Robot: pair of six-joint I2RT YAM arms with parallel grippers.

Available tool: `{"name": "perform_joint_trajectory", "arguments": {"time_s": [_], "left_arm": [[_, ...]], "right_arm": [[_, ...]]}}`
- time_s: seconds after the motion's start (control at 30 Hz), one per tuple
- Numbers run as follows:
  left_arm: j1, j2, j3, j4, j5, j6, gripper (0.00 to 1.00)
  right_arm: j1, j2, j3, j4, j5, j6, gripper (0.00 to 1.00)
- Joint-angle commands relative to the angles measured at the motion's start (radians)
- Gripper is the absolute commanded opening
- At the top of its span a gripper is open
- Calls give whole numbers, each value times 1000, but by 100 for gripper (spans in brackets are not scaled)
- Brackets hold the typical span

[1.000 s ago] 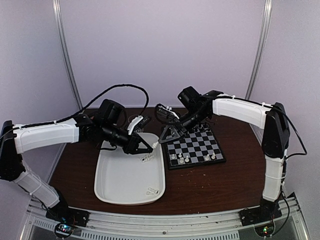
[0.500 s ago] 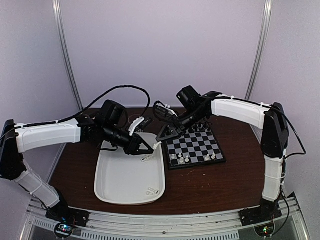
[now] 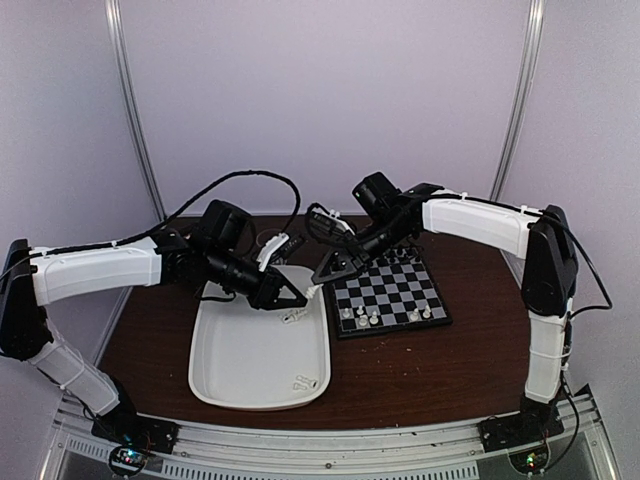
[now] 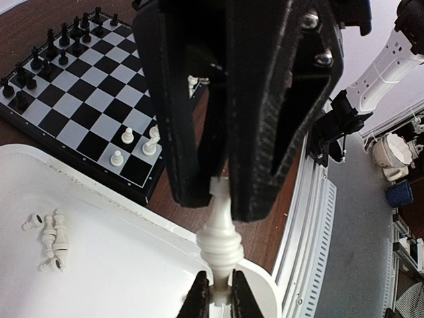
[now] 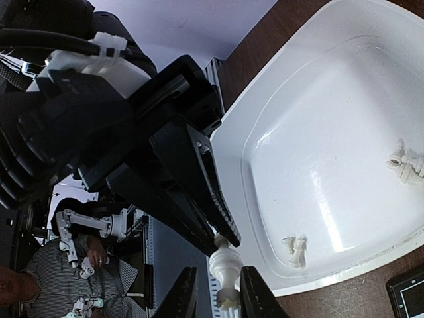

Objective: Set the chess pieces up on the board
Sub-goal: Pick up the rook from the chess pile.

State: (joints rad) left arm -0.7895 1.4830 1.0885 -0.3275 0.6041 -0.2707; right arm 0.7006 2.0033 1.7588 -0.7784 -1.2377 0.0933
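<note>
My left gripper [image 3: 300, 297] is shut on the foot of a white chess piece [image 3: 312, 290] and holds it in the air over the right edge of the white tray [image 3: 250, 360]. In the left wrist view the piece [image 4: 217, 245] stands between the left gripper's tips [image 4: 217, 295]. My right gripper [image 3: 325, 275] is open, and its fingers [image 4: 265, 132] straddle the piece's crowned top [image 5: 225, 265] with a gap showing. The board [image 3: 395, 295] lies right of the tray, with several white pieces [image 3: 360, 317] on its near rows.
Black chessmen [image 3: 400, 257] line the board's far rows. Loose white pieces lie in the tray near its front right corner [image 3: 305, 382] and by its right rim [image 3: 293, 318]. The table's front rail is beside the tray in the wrist views.
My right gripper has barely moved, but its fingers are closing in on the piece held by my left gripper. The left arm has barely moved.
</note>
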Motion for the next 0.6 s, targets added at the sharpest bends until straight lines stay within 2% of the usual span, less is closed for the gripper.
{"name": "perform_joint_trajectory", "arguments": {"time_s": [0.0,0.3,0.47,0.57], "left_arm": [[-7,-9,18,54,-12,15,6],[-7,-12,12,60,-15,12,6],[-7,-10,6,63,-17,9,6],[-7,-6,2,59,-25,12,6]], "right_arm": [[5,18,-9,-13,2,-25,25],[5,18,-12,-28,22,-42,19],[1,18,-7,-31,37,-49,3],[-7,18,6,-66,70,-78,0]]}}
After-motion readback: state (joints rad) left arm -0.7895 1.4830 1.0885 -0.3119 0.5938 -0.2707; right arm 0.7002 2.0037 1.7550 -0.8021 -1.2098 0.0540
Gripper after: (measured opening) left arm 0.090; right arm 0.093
